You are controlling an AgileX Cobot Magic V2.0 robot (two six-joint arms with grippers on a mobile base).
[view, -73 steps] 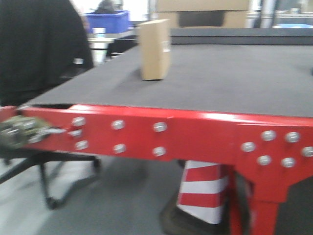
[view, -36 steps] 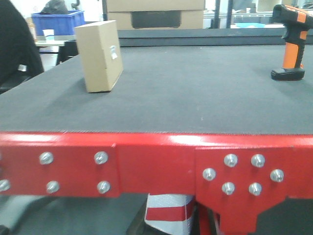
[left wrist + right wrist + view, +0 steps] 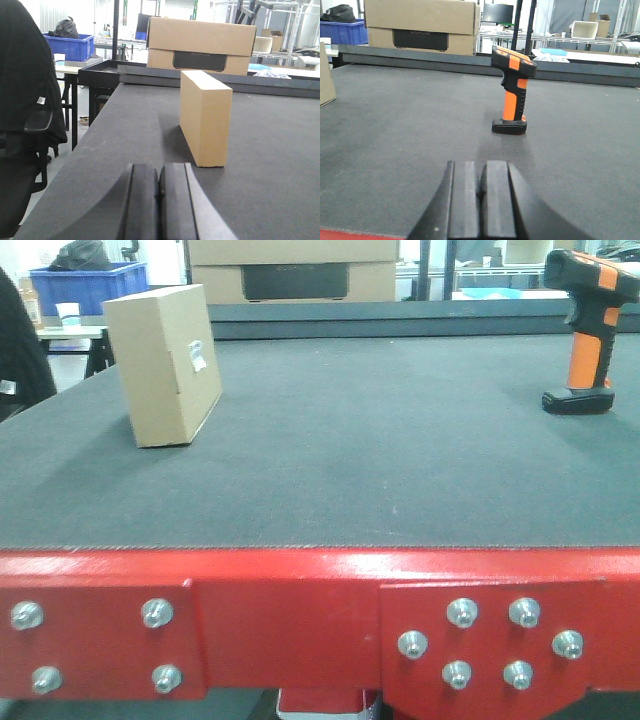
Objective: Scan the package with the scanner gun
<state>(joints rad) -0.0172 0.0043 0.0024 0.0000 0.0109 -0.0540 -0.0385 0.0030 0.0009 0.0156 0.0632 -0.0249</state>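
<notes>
A small brown cardboard package with a white label stands upright on the dark table at the left. It also shows in the left wrist view, ahead and slightly right of my left gripper, which is shut and empty. An orange and black scanner gun stands on its base at the right of the table. In the right wrist view the scanner stands ahead of my right gripper, which is shut and empty. Neither gripper shows in the front view.
The table has a dark mat and a red bolted front frame. A large cardboard box and a raised black rail stand at the far edge. A black office chair and a blue bin are off to the left.
The front view has shifted right and up: the package slid left in the frame, the scanner gun came into view, and the chair and striped cone mostly left it.
</notes>
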